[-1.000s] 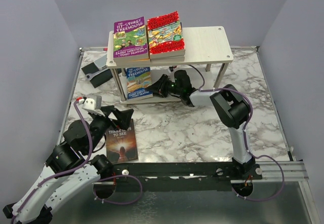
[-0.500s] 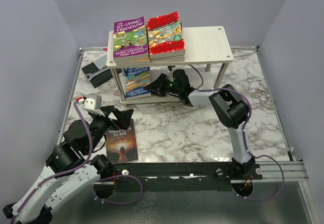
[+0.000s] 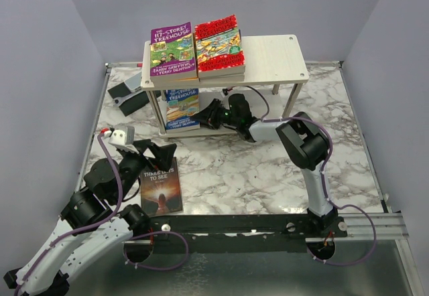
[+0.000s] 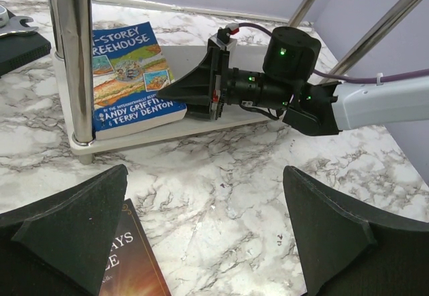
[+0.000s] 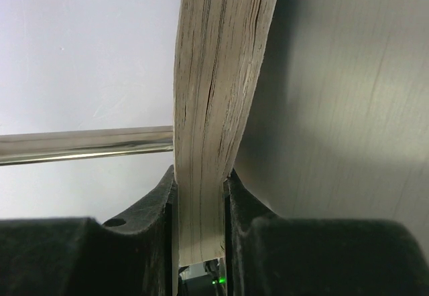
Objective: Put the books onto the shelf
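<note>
A purple book (image 3: 173, 53) and a red book (image 3: 218, 41) lie flat on the top board of the shelf (image 3: 275, 58). On the lower board (image 4: 221, 123) lies a blue book (image 3: 182, 108) (image 4: 127, 75). My right gripper (image 3: 210, 114) (image 4: 201, 94) (image 5: 201, 177) is shut on that book's right edge, its page edges (image 5: 218, 95) pinched between both fingers. A dark book (image 3: 161, 185) (image 4: 137, 262) lies on the marble table. My left gripper (image 3: 153, 154) (image 4: 201, 239) hovers open high above its top edge, holding nothing.
A flat grey-black device (image 3: 127, 94) sits on the table left of the shelf. A silver shelf leg (image 4: 74, 55) stands at the blue book's left front corner. The right arm's body (image 3: 305, 142) reaches across the middle of the table. Grey walls enclose the table.
The right gripper has slid the blue book a little further left and back along the lower board. The left arm has not moved.
</note>
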`<state>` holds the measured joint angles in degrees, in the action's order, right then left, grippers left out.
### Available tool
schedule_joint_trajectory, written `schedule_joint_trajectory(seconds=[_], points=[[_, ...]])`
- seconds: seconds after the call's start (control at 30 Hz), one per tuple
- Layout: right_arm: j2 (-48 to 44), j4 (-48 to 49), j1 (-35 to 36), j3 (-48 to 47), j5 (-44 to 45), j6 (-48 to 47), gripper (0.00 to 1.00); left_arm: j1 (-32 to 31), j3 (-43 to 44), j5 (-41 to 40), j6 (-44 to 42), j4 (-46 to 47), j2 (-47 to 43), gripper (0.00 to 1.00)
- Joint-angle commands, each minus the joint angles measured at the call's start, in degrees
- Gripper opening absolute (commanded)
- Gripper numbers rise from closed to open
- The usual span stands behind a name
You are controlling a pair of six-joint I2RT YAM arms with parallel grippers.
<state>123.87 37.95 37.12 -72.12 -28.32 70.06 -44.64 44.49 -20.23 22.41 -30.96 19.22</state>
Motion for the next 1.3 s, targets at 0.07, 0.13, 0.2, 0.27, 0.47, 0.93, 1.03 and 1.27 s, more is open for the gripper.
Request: schedule_joint_trajectory(seconds=[0.07, 0.13, 0.2, 0.27, 0.47, 0.93, 1.03, 1.27], points=[[-1.47, 3.15, 2.33, 1.12, -2.05, -0.19, 0.18, 0.10, -0.54, -1.65, -0.69, 0.64, -0.53, 0.99], [-1.85, 2.86, 2.34, 1.36, -1.79, -0.40, 0.23, 0.17, -0.54, -1.68, -0.69, 0.64, -0.59, 0.99], [-2.11, 1.99, 2.34, 1.36, -1.67, -0.81, 0.29, 0.16, -0.54, -1.74, -0.71, 0.64, -0.63, 0.99], [-2.55, 1.42, 2.41, 1.49, -1.58, -1.18, 0.33, 0.12, -0.54, -1.83, -0.69, 0.64, -0.61, 0.99], [-4.86, -1.65, 2.43, 2.58, 0.31, -3.33, 0.50, 0.16, -0.63, -1.92, -0.70, 0.64, -0.64, 0.99], [-9.47, -18.80, 2.43, 0.84, 5.57, -10.46, 0.62, 0.26, -0.63, -2.16, -0.53, 0.64, -0.29, 0.99], [-10.02, -22.57, 2.41, -0.25, 7.41, -11.75, 0.62, 0.26, -0.63, -2.29, -0.48, 0.64, -0.37, 0.99], [-11.58, -29.94, 2.43, -1.65, 13.97, -14.93, 0.63, 0.26, -0.63, -2.36, -0.53, 0.66, -0.38, 0.99]])
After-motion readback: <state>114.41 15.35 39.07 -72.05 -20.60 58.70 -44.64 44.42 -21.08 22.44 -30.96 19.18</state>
